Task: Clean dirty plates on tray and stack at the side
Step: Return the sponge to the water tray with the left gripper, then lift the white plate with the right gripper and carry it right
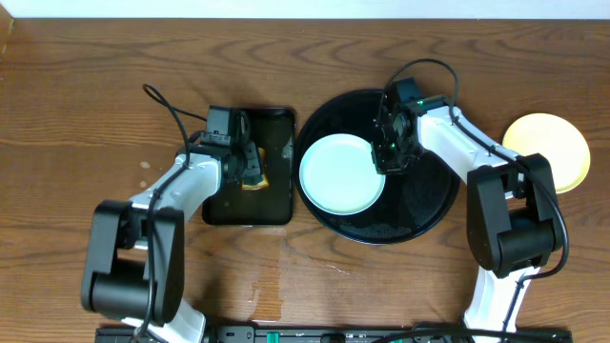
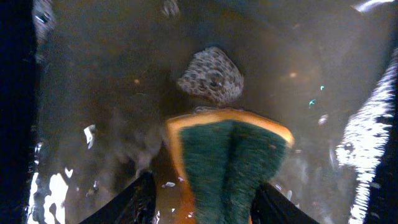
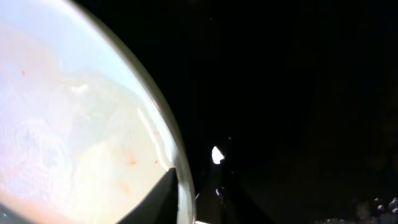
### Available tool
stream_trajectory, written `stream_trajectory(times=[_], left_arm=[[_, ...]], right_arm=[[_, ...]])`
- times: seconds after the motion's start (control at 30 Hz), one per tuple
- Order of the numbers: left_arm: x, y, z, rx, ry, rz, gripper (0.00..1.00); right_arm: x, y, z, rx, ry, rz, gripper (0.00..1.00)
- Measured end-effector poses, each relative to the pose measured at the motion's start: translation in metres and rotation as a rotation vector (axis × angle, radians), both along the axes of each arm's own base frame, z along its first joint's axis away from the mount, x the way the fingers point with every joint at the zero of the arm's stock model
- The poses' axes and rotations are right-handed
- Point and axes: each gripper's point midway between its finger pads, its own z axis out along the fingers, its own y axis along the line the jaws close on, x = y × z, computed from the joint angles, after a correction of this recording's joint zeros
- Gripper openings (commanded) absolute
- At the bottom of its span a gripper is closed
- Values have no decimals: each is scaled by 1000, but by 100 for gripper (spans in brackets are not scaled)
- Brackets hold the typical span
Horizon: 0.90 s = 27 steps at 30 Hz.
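A pale mint-white plate [image 1: 338, 176] lies on the left half of the large round black tray [image 1: 419, 214]. My right gripper [image 1: 389, 157] is at the plate's right rim. In the right wrist view the gripper [image 3: 186, 208] is closing on that rim, one finger over the plate [image 3: 74, 124] and one on the tray [image 3: 298, 93] side. The plate shows small orange specks. A pale yellow plate [image 1: 553, 143] lies on the table to the right. A second mint-white plate does not show. My left gripper [image 1: 250, 174] is opening around a green and orange sponge [image 2: 227, 162].
The left gripper [image 2: 205, 205] is letting go of the sponge in the smaller rectangular black tray [image 1: 248, 210], whose bottom [image 2: 112, 93] is wet. A grey speckled lump [image 2: 211, 76] lies in it just beyond the sponge. The table is brown wood [image 1: 86, 105].
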Motion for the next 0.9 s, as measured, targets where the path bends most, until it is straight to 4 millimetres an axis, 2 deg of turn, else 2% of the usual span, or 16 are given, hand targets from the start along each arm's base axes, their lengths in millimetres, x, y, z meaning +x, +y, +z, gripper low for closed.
stream_trajectory(times=[0.07,0.23,0.33,0.57,0.73,0.9], left_arm=[[2,-1,12,-8,-30,-1,56],[2,-3,61,-36,-134,-7,61],[-1,-2,78,-42,-161,-6,64],[-18,0,72,-31,-96,-6,68],[-20,1,71,-30,-87,-6,68],[-20,1,71,-30,-86,-6,69]], right_arm=[[5,1,0,2,-22,1,11],[10,3,1,13,-44,1,2],[13,4,2,18,-56,5,1],[21,5,3,15,-96,33,1],[23,3,5,0,-119,78,1],[30,-9,13,-70,-172,100,1]])
